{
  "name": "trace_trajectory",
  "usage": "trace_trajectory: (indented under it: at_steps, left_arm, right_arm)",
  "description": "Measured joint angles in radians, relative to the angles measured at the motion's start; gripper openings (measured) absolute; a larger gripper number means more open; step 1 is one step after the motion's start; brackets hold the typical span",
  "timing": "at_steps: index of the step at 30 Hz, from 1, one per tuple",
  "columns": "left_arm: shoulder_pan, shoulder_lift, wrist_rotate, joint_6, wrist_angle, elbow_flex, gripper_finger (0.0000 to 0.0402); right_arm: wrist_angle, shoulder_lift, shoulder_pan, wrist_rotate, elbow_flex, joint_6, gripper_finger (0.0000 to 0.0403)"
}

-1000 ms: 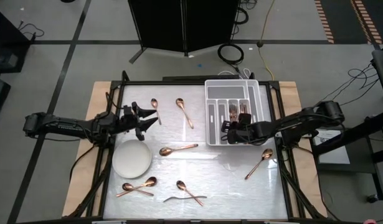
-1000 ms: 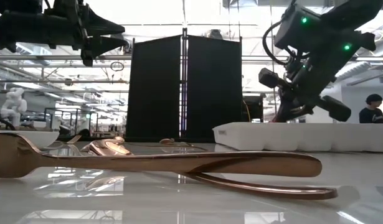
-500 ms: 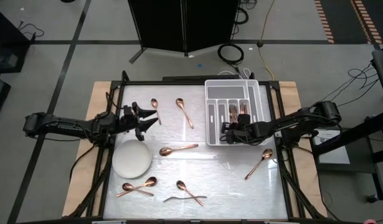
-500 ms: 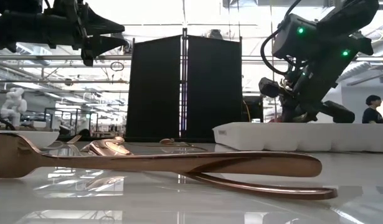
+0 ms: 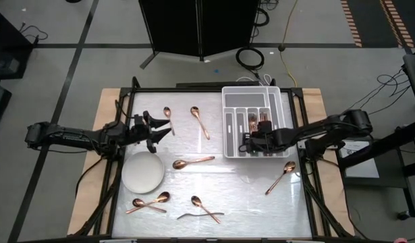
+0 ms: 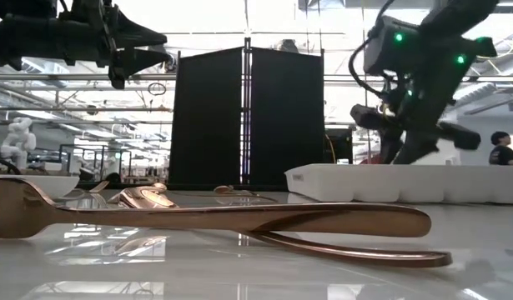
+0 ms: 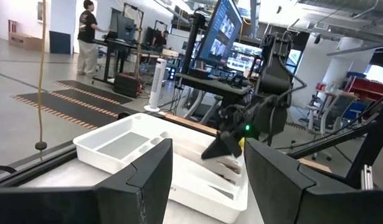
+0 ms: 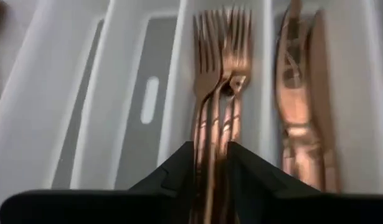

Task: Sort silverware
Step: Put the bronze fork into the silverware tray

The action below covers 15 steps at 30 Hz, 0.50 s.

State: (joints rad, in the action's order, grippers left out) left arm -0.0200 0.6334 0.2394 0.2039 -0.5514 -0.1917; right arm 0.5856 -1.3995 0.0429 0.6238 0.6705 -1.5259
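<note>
My right gripper (image 8: pixel 210 177) hung over the white tray (image 5: pixel 229 128) at the desk's far right, fingers partly open above the stacked forks. I judged releasing low, aligned lengthwise, best. My left gripper (image 5: pixel 160 128) waited open near the left edge.

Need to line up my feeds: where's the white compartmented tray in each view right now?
High view: white tray at the table's back right, with the right gripper over its front end.
Low view: long white wall at right.
Left wrist view: centre, across the table.
Right wrist view: fills the picture, forks inside.
Shared landmark: the right gripper.
</note>
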Motion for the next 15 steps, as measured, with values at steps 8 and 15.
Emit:
trace_trajectory:
  at_steps: [8,15]
  left_arm:
    - [-0.013,0.001,-0.004,-0.01,0.071,-0.005,0.0196]
    - [-0.069,0.011,0.029,-0.003,0.404,-0.098,0.0196]
  right_arm:
    - [0.039,0.019,-0.024,0.041,0.181,0.26,0.0088]
    - [-0.335,0.015,0.003,0.052,0.254,0.611,0.0082]
